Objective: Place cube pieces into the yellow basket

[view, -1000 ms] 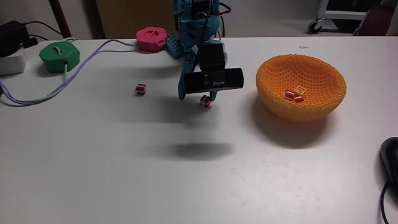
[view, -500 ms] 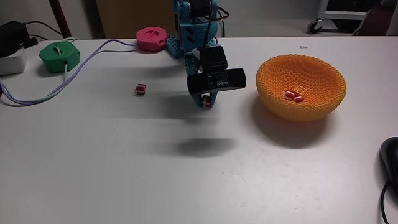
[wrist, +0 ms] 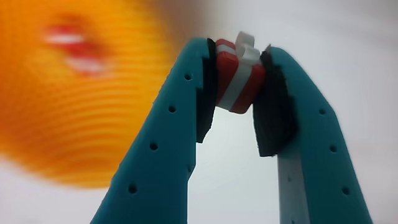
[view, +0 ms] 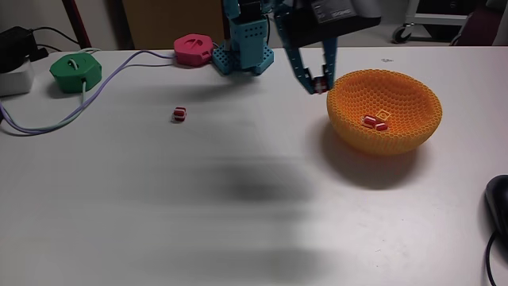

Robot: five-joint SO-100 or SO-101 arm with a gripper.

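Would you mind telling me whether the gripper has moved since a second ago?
Yes. In the fixed view the gripper, shut on a red cube, has risen and swung right toward the yellow basket.

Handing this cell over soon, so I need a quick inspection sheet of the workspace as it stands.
Surface: white table, shadow smears.
Job's things: yellow basket holding cubes; one red cube loose on the table; another red cube in the pincer.
Clutter: green puck, pink puck.
Grippers: pincer shut on a cube, raised beside the basket rim.
Cables: lilac cable from the pucks.
Surroundings: cart wheel behind.
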